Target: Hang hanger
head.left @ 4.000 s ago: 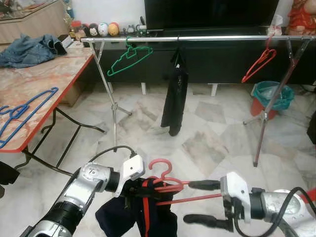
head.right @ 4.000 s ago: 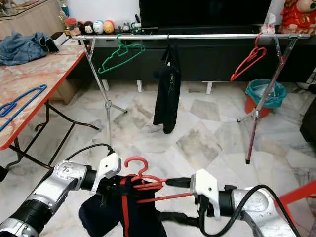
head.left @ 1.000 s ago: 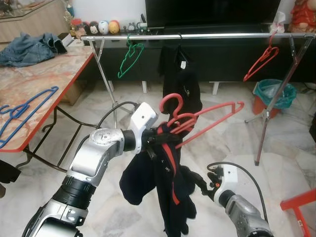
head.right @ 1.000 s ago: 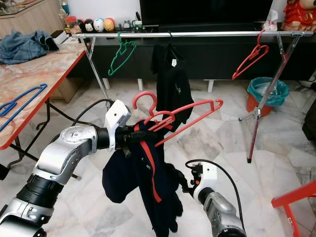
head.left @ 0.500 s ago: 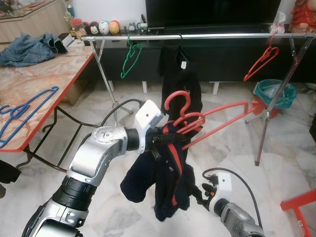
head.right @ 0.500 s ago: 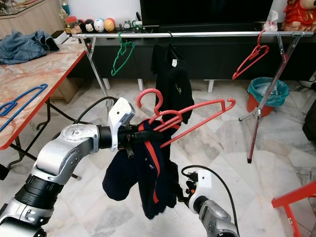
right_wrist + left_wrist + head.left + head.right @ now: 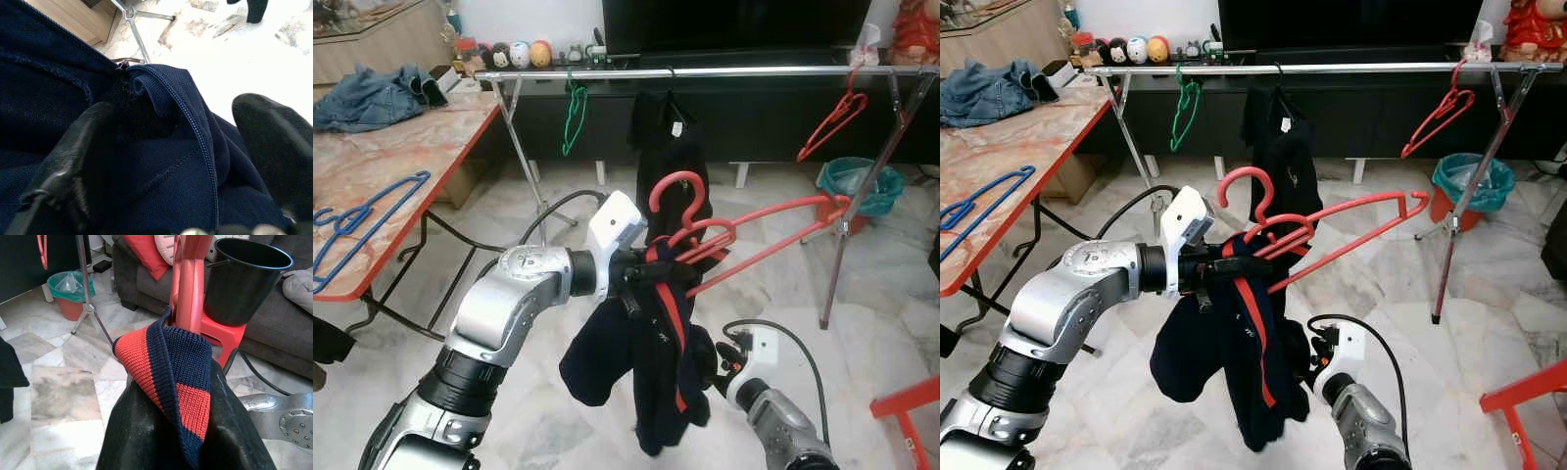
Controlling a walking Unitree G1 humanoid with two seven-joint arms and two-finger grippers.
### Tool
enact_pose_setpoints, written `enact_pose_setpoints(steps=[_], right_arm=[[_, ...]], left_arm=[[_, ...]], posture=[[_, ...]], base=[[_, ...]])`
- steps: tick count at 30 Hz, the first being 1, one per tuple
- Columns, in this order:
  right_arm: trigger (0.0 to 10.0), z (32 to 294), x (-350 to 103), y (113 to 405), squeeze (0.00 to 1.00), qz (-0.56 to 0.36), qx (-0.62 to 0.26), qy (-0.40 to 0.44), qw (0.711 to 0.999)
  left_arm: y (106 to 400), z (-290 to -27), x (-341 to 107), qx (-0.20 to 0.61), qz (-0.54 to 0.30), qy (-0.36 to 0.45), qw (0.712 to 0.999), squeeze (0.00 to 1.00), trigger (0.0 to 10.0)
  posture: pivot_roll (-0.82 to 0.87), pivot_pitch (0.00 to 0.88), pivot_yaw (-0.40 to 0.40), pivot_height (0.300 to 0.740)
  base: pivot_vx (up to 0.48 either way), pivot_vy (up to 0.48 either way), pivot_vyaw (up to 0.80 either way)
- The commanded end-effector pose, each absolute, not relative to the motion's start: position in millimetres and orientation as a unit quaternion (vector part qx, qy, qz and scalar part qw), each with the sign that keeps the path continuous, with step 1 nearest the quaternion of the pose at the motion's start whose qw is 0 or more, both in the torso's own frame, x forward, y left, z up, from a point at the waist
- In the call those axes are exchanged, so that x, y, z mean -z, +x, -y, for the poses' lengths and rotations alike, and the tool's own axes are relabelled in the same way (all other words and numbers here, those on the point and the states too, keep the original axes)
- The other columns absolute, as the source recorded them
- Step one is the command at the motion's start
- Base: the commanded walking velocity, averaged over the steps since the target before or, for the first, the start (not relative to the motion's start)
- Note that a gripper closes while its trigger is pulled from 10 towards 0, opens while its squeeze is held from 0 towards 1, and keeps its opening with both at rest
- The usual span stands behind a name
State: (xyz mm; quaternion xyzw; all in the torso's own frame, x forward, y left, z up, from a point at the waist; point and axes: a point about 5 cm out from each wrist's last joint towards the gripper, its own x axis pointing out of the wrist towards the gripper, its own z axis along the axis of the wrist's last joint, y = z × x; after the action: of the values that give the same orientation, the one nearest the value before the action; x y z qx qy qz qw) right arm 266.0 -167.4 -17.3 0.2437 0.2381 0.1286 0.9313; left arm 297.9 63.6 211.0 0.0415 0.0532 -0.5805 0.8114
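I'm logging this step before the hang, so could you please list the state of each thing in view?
Red hanger: gripped near its neck by the left gripper, tilted, not on the rail.
Navy jacket: draped on that hanger.
Right gripper: open around the jacket's hem.
Rail: carries a green hanger, a black garment, another red one.
Blue hanger: flat on the table.

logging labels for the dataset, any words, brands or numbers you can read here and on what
None can be read.
Black garment on the rail: a small white tag near its collar and a pale mark lower down, both too small to read.
Navy and red jacket on the red hanger in the left gripper: a faint pale mark, blurred.
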Motion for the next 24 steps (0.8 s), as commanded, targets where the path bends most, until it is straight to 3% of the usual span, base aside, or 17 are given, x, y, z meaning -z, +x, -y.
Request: enact_pose_setpoints(steps=[1,24], right_arm=[[0.0,163.7,19.4,264.1,0.00,-0.239,-0.131,0.253,0.928],[0.0,161.7,21.8,261.0,0.00,-0.244,-0.140,0.251,0.926]], left_arm=[[294.3,-61.2,-223.1,0.589,-0.031,0.047,0.806,0.00,10.0],[295.4,-62.5,-224.0,0.587,-0.031,0.050,0.807,0.00,10.0]], posture=[[0.06,0.013,0.066,0.740],[0.06,0.017,0.066,0.740]], base=[[0.000,0.000,0.00],[0.000,0.000,0.00]])
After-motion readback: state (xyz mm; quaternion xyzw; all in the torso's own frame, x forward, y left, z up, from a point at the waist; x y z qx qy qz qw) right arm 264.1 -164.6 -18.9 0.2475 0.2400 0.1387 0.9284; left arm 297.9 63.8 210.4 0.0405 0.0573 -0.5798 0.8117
